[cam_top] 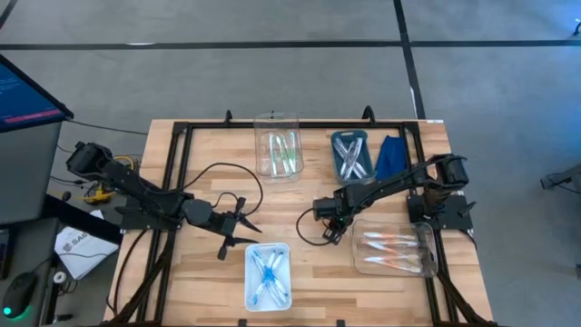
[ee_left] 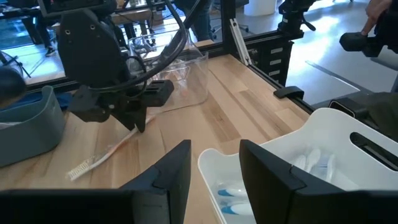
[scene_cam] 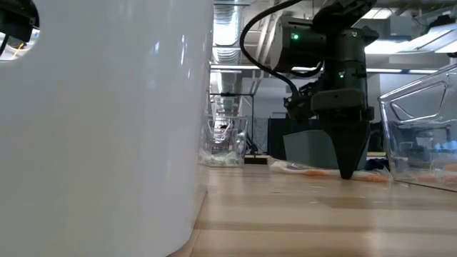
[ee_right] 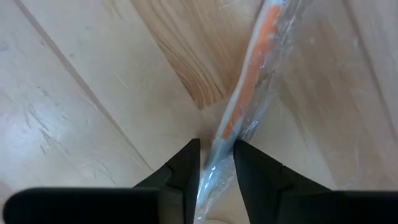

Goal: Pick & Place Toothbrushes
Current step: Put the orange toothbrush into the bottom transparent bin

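A toothbrush (ee_right: 252, 74) with a whitish handle and orange parts, in clear wrap, lies on the wood near the table's middle. My right gripper (ee_right: 216, 163) points straight down onto it, its fingertips almost at the table (scene_cam: 348, 171), part open around the toothbrush. To the left, my left gripper (ee_left: 214, 165) hangs open and holds nothing, beside the far end of a white tray (cam_top: 268, 275) of blue toothbrushes. Other orange toothbrushes lie in a clear box (cam_top: 395, 250) at the right. My right gripper has the toothbrush's handle (ee_right: 219, 144) between its two fingers, not yet pinched, partway along its length. The fingers come from above, pointing down, and lie across the handle. The toothbrush lies low along the table, with its bristle head (ee_left: 81, 167) on the wood.
A clear box (cam_top: 279, 150) with green toothbrushes stands at the far middle. Right of it are a grey-blue tray (cam_top: 352, 154) of toothbrushes and a folded blue cloth (cam_top: 392, 154). A black frame (cam_top: 172, 163) runs around the table. Bare wood lies between the two grippers.
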